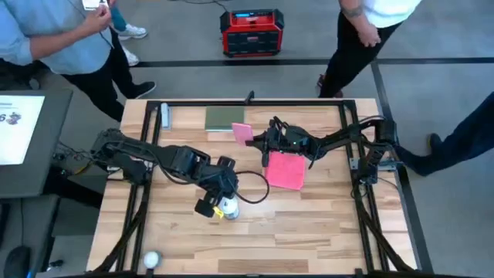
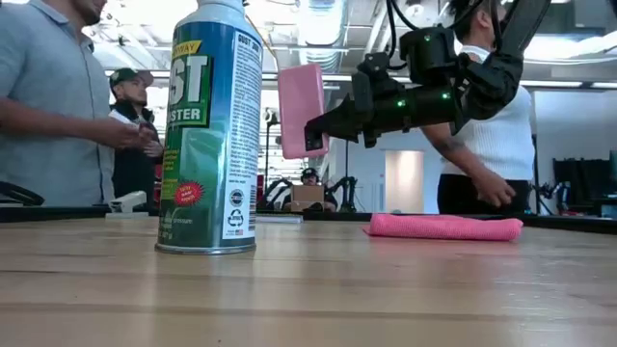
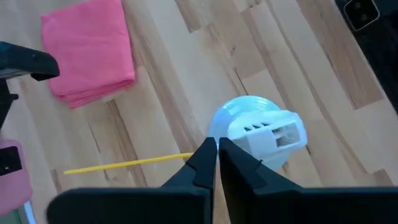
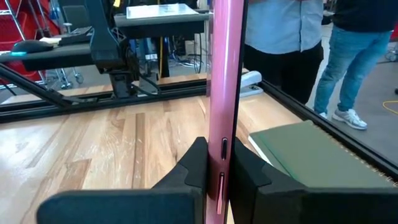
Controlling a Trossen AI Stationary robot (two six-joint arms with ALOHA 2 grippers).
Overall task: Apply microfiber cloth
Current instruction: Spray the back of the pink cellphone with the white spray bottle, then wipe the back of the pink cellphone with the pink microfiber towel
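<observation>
Lying folded flat on wooden table: microfiber cloth, pinkish-red, right of centre, touched by neither gripper. Right gripper: raised above table just beyond cloth, fingers clamped on edge of phone, pink back, held upright and clear of the surface. Left gripper: low over table centre, fingers pressed together with nothing between them, directly above white cap of dust spray can, standing upright; thin yellow straw sticking out from can's nozzle, above wood. Dark green pad: flat near far edge. Beyond table: several persons standing; red box on floor.
</observation>
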